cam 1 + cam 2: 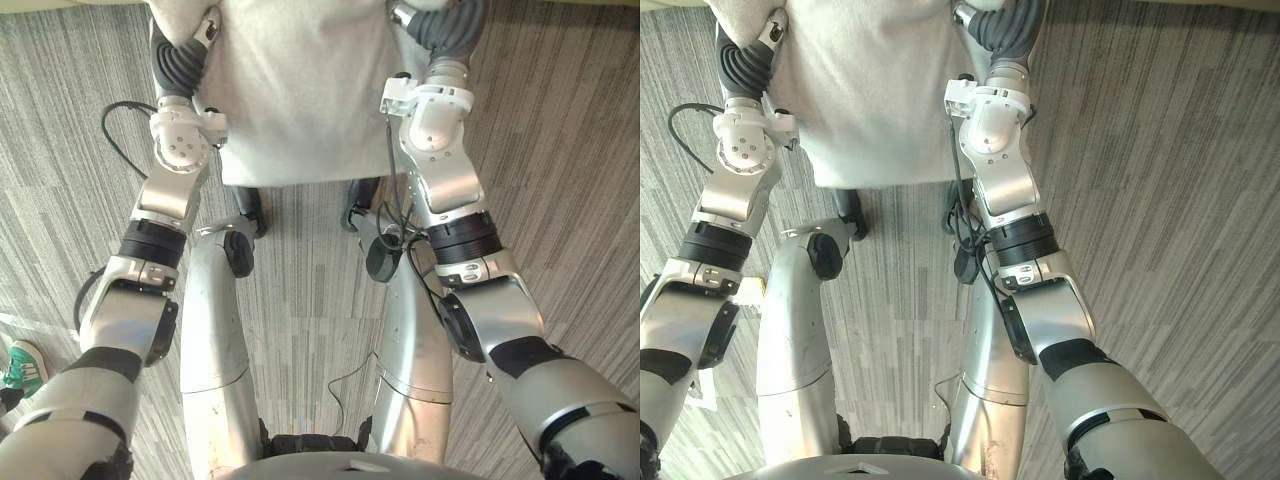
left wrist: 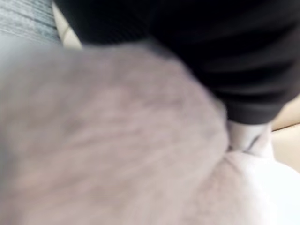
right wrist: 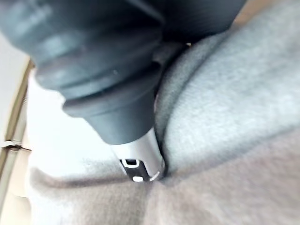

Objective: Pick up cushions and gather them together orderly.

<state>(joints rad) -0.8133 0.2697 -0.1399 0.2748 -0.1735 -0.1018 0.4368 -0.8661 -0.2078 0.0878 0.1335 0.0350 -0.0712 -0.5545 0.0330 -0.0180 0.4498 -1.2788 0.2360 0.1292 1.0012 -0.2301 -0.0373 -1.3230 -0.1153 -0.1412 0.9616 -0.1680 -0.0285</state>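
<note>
Heads up, your grey cushion [image 1: 300, 90] hung over the carpet [image 1: 580, 150] spanning hand to hand, left hand [image 2: 243, 136] sunk into its left edge, right hand [image 3: 140, 164] into its right, equally near, the right already clamped, though you couldn't tell whether the left was.

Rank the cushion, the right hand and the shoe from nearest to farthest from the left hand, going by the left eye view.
1. cushion: pressed against the left hand, top centre of the view.
2. right hand: on the cushion's opposite side, top right.
3. shoe: a person's, on the carpet at the lower left edge.
</note>
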